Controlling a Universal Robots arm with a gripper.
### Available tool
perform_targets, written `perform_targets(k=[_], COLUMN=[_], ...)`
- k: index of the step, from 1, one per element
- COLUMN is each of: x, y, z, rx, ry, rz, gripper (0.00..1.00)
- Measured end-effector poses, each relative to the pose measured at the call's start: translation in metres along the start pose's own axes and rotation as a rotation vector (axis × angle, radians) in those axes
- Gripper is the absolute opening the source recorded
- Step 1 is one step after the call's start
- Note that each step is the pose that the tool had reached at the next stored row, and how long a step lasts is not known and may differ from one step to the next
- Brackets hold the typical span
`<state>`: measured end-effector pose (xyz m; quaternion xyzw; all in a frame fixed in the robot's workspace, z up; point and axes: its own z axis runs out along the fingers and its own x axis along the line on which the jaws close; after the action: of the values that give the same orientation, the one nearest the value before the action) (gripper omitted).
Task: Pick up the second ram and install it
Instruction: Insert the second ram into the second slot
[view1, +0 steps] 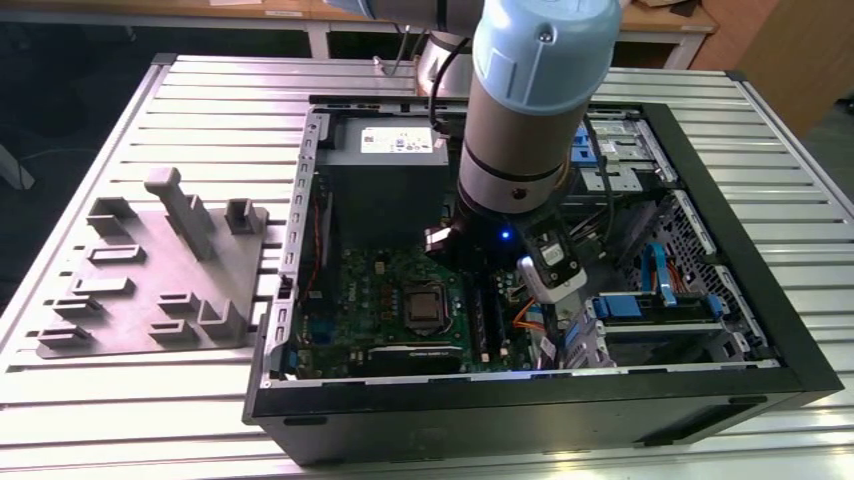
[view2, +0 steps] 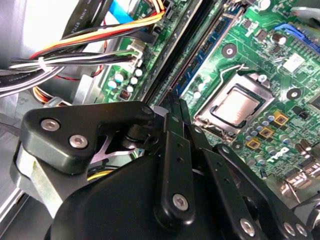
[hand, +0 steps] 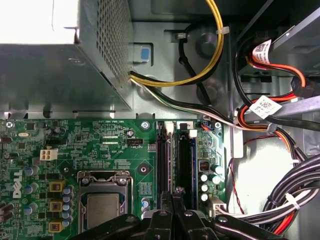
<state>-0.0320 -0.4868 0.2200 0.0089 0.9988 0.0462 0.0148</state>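
- Arm reaching straight down into the open computer case, which lies on its side on the slatted metal table.
- Gripper parked right over the memory slots on the green motherboard – in both wrist views, fingers pulled in tight with hardly any gap between them.
- Second ram standing on edge in the slot nearest the CPU socket, running straight in under the fingertips.
- Fingertips right at the stick's top edge – can't tell whether actually pinching it or only resting on it.
- Blue memory stick just beside it, on the side away from the socket.
- Bundle of yellow, black and red cables looping past the metal power supply box, off beyond the far ends of the slots.
- Grey parts fixture on the table at the exterior view's left, well apart from the case.
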Motion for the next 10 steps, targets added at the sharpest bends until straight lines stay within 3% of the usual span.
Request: perform_targets(k=[7, 10], x=[-0.0001, -0.0001], y=[0.0, 0.0003], z=[0.0001, -0.0006], rx=[0.0014, 0.0104], ry=[-0.0002, -0.0006], rz=[0.0, 0.0], gripper=[0.11, 0.11])
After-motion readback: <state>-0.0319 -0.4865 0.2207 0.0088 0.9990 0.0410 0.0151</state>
